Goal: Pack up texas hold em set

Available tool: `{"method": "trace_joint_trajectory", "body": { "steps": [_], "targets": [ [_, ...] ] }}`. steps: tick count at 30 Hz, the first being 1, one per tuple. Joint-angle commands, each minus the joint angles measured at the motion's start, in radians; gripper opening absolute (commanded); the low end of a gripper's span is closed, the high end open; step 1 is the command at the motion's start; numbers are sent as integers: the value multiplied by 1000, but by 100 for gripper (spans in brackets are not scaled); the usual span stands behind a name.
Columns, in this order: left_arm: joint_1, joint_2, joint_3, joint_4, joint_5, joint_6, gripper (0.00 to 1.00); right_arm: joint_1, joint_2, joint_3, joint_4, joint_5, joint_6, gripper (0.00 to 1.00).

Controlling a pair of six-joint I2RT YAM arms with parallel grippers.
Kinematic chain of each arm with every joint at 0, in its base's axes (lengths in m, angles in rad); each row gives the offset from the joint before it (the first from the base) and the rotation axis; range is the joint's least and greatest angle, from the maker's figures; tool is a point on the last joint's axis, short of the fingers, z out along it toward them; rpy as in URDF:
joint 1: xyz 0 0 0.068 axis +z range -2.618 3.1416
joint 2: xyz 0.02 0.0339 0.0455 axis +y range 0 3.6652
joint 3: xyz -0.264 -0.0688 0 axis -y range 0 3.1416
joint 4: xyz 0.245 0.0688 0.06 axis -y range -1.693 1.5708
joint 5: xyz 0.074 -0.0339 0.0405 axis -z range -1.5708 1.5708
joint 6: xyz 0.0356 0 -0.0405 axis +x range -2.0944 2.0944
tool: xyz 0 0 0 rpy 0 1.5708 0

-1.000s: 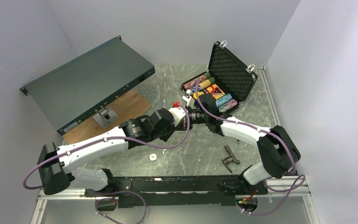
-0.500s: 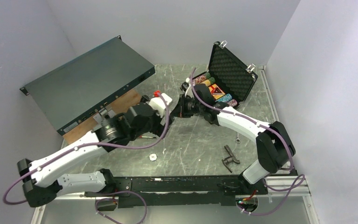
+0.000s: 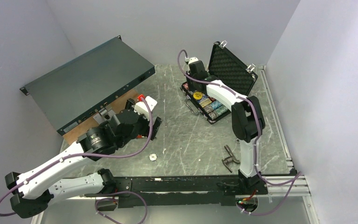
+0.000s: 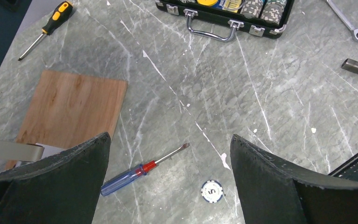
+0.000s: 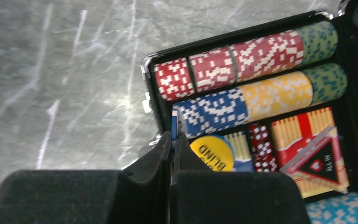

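The black briefcase (image 3: 196, 108) lies open at the back right, its foam lid (image 3: 230, 70) upright. Rows of red (image 5: 228, 58) and blue-yellow chips (image 5: 261, 95), a yellow disc (image 5: 212, 153) and a red-yellow card deck (image 5: 312, 140) fill it. My right gripper (image 5: 172, 138) hangs over the case's left end (image 3: 190, 85), shut on a thin blue chip (image 5: 174, 125) held edge-on. My left gripper (image 4: 168, 139) is open and empty above the table (image 3: 150, 129). Below it lie a white-blue chip (image 4: 212, 191) and the red-blue screwdriver (image 4: 140, 170).
A flat dark metal chassis (image 3: 88, 81) leans at the back left over a wooden board (image 4: 72, 105). A yellow-handled screwdriver (image 4: 46, 28) lies by the board. A silver wrench (image 4: 347, 21) and a dark tool (image 3: 230, 156) lie on the right.
The grippers met in front of the case. My left gripper opened and drew back left. My right gripper swung back over the case's left end, shut on the chip.
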Motion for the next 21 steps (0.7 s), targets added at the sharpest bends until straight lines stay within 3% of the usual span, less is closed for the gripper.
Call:
{"method": "trace_joint_trajectory", "body": {
  "steps": [1,6,21],
  "targets": [
    [1,-10,5,40,-41,-1,99,-9,61,145,-78,45,-166,0],
    [1,-3,13,30,-44,-1,99,-13,119,226,-140,-12,-209,0],
    [1,5,8,34,-38,3,99,-15,166,228,-154,-42,-254,0]
  ]
}}
